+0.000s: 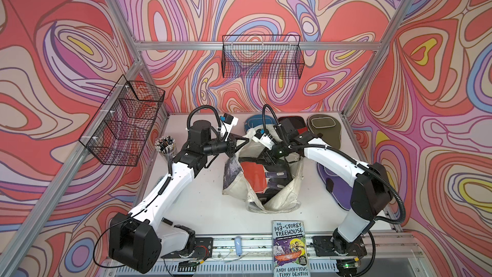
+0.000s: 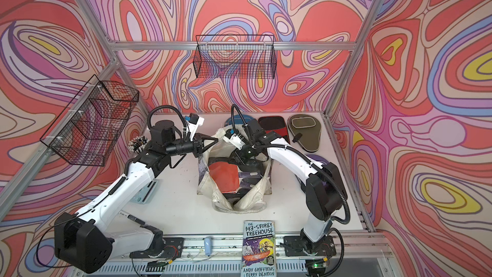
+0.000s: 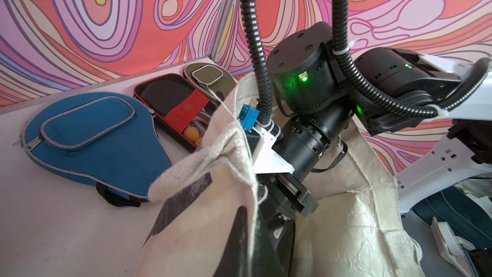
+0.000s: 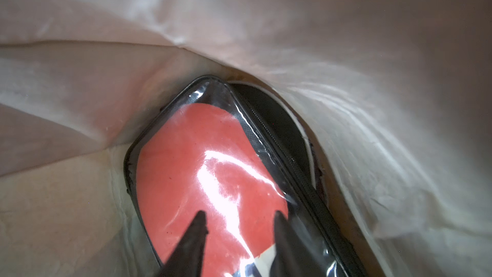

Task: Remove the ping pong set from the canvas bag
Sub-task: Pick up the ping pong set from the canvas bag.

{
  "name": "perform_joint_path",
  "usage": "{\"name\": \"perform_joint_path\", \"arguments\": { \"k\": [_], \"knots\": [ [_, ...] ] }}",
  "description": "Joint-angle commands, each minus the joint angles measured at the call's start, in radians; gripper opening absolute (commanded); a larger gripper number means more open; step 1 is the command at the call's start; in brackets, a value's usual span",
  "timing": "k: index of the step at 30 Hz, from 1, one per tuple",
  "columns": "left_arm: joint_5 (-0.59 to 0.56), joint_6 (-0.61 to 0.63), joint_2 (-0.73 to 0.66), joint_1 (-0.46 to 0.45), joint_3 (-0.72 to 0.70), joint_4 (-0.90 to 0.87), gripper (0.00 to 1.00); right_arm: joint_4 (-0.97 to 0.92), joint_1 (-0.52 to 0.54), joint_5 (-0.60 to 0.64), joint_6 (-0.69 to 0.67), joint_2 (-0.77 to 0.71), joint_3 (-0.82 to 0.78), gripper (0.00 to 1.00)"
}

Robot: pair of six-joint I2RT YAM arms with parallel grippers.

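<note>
The canvas bag (image 1: pixel 277 203) (image 2: pixel 247 203) stands open mid-table. My left gripper (image 1: pixel 243 139) (image 3: pixel 250 249) is shut on its far-left rim, holding the mouth up. My right gripper (image 1: pixel 262 155) (image 4: pixel 239 214) reaches inside the bag. It is open, fingertips apart just above a clear black-edged pack showing a red paddle (image 4: pixel 186 155) (image 1: pixel 251 173). Darker packs (image 1: pixel 277 174) lie beside it in the bag. Outside the bag lie a blue case (image 3: pixel 93 139), a black-and-red mesh case (image 3: pixel 173 102), an olive green case (image 1: pixel 326 129) and a purple case (image 1: pixel 336 182).
A paperback book (image 1: pixel 290 249) lies at the table's front edge. A cup of pens (image 1: pixel 165 145) stands behind my left arm. Wire baskets hang on the left wall (image 1: pixel 125 123) and back wall (image 1: pixel 262 57). My right arm covers part of the purple case.
</note>
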Motion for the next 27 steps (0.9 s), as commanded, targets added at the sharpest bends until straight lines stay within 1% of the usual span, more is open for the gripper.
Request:
{"name": "perform_joint_path", "arguments": {
  "k": [1, 3, 7, 15, 27],
  "knots": [
    [0.093, -0.001, -0.033, -0.011, 0.053, 0.1, 0.0, 0.067, -0.003, 0.009, -0.002, 0.026, 0.009, 0.86],
    [0.11, -0.021, -0.029, -0.012, 0.053, 0.139, 0.0, 0.11, 0.004, 0.001, 0.006, 0.027, -0.007, 0.91],
    [0.137, -0.04, -0.007, -0.012, 0.072, 0.167, 0.0, 0.172, 0.007, -0.043, 0.008, 0.077, -0.024, 0.94],
    [0.168, -0.064, 0.034, -0.011, 0.091, 0.198, 0.0, 0.231, 0.01, -0.123, -0.019, 0.162, -0.025, 0.96],
    [0.184, -0.063, 0.057, -0.011, 0.093, 0.2, 0.0, 0.223, 0.01, -0.218, -0.052, 0.329, -0.003, 0.96]
  ]
}}
